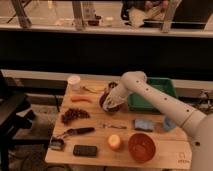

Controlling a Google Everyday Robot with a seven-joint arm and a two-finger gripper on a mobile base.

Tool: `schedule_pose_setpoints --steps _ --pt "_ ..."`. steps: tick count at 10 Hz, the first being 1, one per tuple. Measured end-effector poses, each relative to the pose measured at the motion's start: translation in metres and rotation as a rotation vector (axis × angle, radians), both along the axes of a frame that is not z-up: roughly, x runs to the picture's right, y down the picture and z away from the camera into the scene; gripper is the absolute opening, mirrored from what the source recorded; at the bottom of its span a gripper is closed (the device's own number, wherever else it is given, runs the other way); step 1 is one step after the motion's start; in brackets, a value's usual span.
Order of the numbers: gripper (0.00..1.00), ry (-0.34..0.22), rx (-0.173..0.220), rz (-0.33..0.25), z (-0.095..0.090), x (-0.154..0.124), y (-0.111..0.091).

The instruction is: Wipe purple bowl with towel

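The dark purple bowl (106, 101) sits on the wooden table (165, 150), left of the green tray. My gripper (113, 102) is at the end of the white arm that reaches in from the right. It is down in or right over the bowl and hides most of it. I cannot make out a towel in the gripper. A folded blue cloth (144, 124) lies on the table to the right, apart from the gripper.
A green tray (151, 96) stands behind the arm. Around the bowl are a white cup (74, 81), banana (93, 90), carrot (81, 99), grapes (74, 115), dark-handled tool (77, 131), black phone (85, 150), orange fruit (115, 142) and red bowl (141, 147).
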State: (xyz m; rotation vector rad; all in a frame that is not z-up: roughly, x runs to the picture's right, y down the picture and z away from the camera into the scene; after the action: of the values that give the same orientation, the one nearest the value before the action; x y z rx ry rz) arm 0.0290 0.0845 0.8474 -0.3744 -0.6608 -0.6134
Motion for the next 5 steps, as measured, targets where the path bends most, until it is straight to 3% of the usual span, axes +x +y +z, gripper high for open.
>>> schedule_pose_setpoints --steps 2,5 --pt "0.0 0.028 -0.018 -0.005 -0.008 0.013 0.006" --pt "0.0 0.09 -0.021 -0.001 0.001 0.042 0.003"
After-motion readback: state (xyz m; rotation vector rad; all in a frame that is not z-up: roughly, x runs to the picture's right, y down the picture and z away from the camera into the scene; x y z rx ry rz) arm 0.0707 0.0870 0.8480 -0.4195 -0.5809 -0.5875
